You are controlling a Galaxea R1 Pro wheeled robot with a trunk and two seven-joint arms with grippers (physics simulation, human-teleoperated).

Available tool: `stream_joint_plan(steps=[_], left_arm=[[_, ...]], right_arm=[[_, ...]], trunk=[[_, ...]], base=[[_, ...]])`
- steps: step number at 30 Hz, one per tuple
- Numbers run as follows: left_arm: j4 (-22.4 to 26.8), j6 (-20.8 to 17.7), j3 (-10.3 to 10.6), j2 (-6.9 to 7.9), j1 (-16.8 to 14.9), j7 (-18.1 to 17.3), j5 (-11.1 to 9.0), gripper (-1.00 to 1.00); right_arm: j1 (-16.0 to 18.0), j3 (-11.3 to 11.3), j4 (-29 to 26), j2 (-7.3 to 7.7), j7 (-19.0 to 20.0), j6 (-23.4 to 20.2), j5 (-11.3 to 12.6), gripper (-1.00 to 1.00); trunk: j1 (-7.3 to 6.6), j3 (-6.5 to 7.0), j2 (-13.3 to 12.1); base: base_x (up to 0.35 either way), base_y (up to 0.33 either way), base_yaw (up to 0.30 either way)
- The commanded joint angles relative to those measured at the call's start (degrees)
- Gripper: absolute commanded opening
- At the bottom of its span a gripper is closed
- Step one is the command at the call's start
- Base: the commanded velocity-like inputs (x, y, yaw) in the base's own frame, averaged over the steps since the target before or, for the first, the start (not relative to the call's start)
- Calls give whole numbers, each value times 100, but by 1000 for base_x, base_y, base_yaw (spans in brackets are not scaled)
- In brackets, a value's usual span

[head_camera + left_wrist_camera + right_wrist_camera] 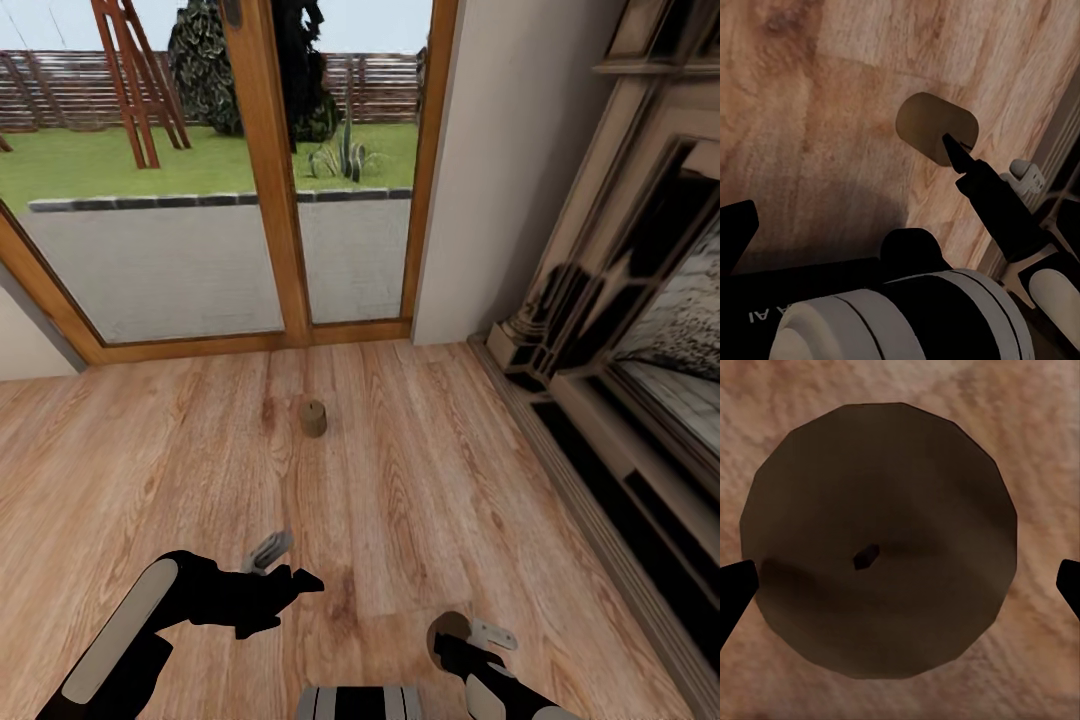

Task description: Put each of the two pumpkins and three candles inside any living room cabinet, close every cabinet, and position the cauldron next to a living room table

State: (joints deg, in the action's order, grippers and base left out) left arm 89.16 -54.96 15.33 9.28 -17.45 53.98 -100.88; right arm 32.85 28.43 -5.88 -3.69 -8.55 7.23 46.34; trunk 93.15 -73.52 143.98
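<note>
No container is being shown in these views — two candles are seen on the bare wood floor. One candle is standing upright near the glass doors, well apart from both arms. A second candle is being straddled from above by the right gripper; its round top with a dark wick is seen between the spread fingers, which are not touching it. From the left wrist the same candle is seen beside the right arm's dark fingertip.

The left gripper is being held low over the floor, its fingers apparently parted and holding nothing.

Edges — the fireplace surround is running along the right, its base close beside the right arm. Open floor is lying between the arms and the doors.
</note>
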Motion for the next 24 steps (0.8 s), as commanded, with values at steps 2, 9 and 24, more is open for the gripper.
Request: stream_joint_plan(steps=[2,9,24], left_arm=[[5,3,3,3,-4,60,-54,100],[8,3,4,3,-4,60,-54,100],[4,3,-2,3,-4,60,-54,100]], right_arm=[[2,49,-1,-1,-24,16,50,100],[2,49,-1,-1,-24,19,50,100],[2,51,-1,-1,-24,15,50,100]], trunk=[[-1,-4,2],[-1,-4,2],[-1,-4,2]], base=[[0,0,0],[30,0,0],[42,19,0]])
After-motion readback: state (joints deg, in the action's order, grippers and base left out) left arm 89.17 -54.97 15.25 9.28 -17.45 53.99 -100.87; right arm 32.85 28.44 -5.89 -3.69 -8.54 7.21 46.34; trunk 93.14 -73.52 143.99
